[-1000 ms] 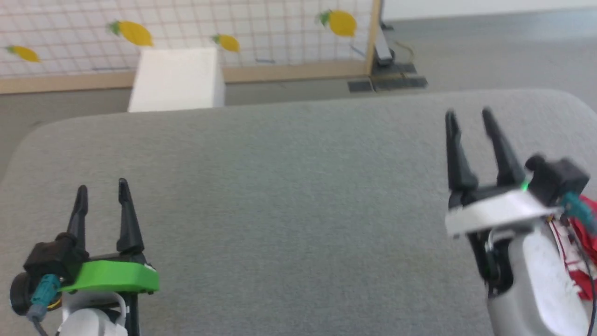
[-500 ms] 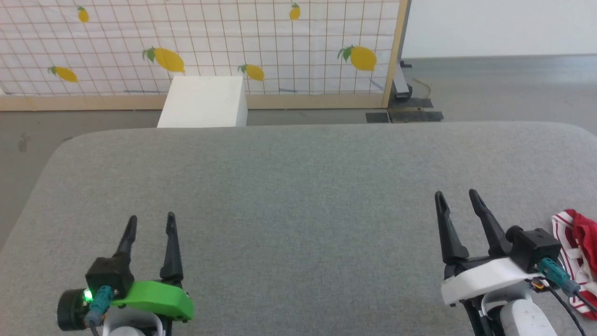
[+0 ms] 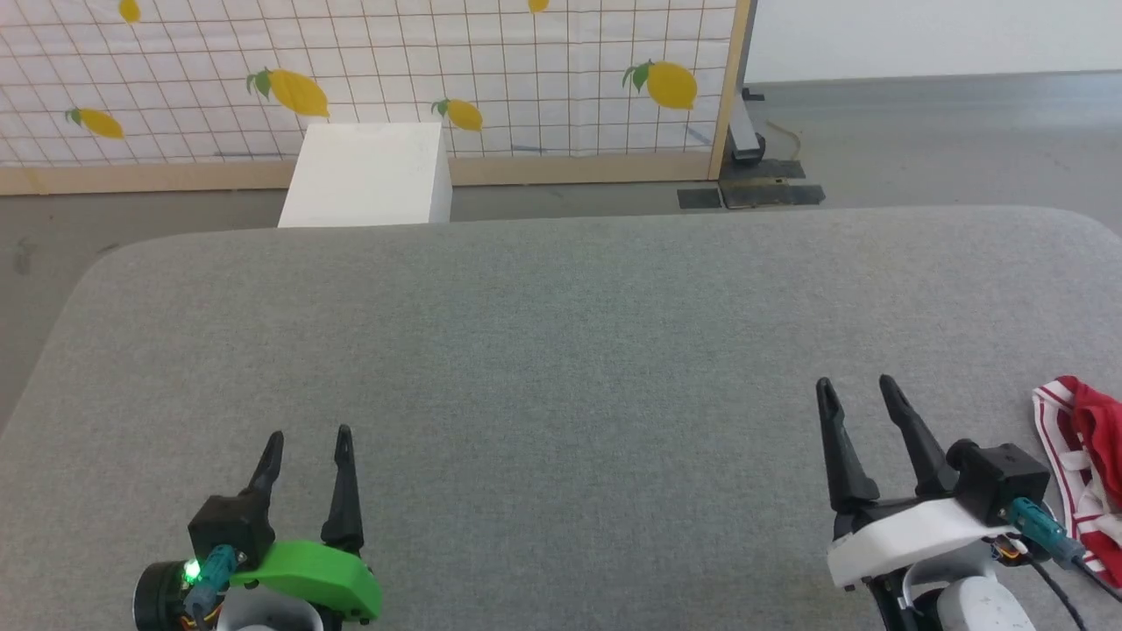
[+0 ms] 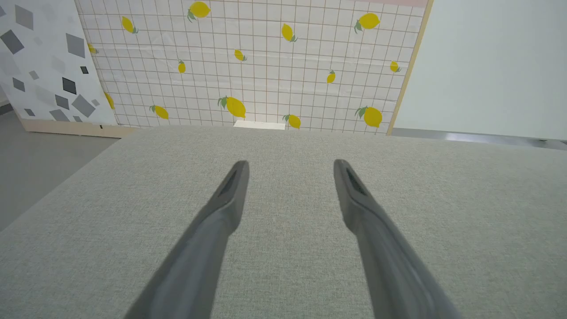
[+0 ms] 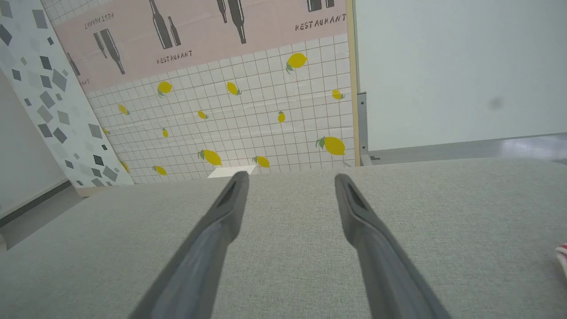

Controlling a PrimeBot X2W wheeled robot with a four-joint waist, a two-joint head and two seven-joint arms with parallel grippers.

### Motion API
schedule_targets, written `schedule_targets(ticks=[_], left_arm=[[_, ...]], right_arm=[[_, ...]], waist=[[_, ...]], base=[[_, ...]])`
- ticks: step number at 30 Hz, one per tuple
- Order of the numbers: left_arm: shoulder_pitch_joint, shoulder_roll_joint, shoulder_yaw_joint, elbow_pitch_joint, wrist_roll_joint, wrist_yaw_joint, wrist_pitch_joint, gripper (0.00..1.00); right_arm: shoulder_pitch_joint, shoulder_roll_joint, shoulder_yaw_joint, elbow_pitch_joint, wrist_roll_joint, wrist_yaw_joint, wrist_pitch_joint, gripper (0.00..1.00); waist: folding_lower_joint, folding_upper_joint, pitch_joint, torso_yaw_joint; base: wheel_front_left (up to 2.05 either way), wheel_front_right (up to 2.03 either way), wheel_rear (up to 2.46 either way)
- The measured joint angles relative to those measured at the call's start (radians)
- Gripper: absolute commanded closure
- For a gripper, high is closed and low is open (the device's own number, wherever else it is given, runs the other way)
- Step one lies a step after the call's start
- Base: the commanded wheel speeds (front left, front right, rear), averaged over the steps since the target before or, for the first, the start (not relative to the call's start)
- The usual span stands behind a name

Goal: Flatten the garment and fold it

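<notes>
The garment [image 3: 1087, 464], red with white red-striped trim, lies bunched at the right edge of the head view, on the grey padded table [image 3: 561, 350]; most of it runs out of frame. A sliver of it [image 5: 562, 257] shows at the right edge of the right wrist view. My right gripper [image 3: 857, 394] stands open just left of the garment, apart from it, with nothing between its fingers [image 5: 230, 199]. My left gripper [image 3: 308, 440] is open at the lower left, far from the garment, its fingers [image 4: 232, 190] over bare table.
A white box [image 3: 366, 175] stands on the floor behind the table's far edge. Behind it runs a tiled lemon-print partition [image 3: 438, 70] with a wooden frame, its metal foot [image 3: 754, 166] at the back right. The table's corners are rounded.
The head camera has tilted and shifted, so the whole picture moved. The right gripper sits lower in view than a second ago, and more of the garment shows beside it.
</notes>
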State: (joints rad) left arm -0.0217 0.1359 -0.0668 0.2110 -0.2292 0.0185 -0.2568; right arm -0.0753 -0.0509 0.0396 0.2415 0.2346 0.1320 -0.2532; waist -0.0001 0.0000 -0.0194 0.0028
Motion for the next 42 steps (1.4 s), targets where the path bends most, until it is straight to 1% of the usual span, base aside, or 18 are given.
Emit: schedule_targets(ticks=[1, 2, 17, 34, 42], left_arm=[[0.000, 0.000, -0.001, 0.002, 0.000, 0.000, 0.000, 0.00], [0.000, 0.000, -0.001, 0.003, -0.001, 0.000, 0.000, 1.00], [0.000, -0.004, 0.000, -0.009, 0.010, 0.000, 0.018, 1.00], [0.000, -0.014, 0.010, -0.038, 0.031, 0.000, 0.053, 1.00], [0.001, -0.017, 0.015, -0.052, 0.058, 0.000, 0.071, 1.00]], right_arm=[[0.000, 0.000, 0.001, 0.001, 0.002, 0.000, 0.000, 0.00], [0.000, 0.000, 0.001, 0.001, 0.001, 0.000, 0.000, 1.00], [0.000, 0.000, -0.002, -0.012, -0.007, 0.000, 0.017, 1.00], [0.000, 0.000, -0.007, -0.045, -0.043, 0.000, 0.051, 1.00], [0.009, 0.000, -0.010, -0.061, -0.056, 0.000, 0.069, 1.00]], waist=[[0.0000, 0.0000, 0.001, -0.002], [0.0000, 0.0000, 0.003, -0.003], [0.0000, 0.0000, 0.004, -0.003], [0.0000, 0.0000, 0.006, -0.003], [0.0000, 0.0000, 0.008, -0.003]], base=[[0.00, 0.00, 0.00], [0.00, 0.00, 0.00], [0.00, 0.00, 0.00], [0.00, 0.00, 0.00], [0.00, 0.00, 0.00]])
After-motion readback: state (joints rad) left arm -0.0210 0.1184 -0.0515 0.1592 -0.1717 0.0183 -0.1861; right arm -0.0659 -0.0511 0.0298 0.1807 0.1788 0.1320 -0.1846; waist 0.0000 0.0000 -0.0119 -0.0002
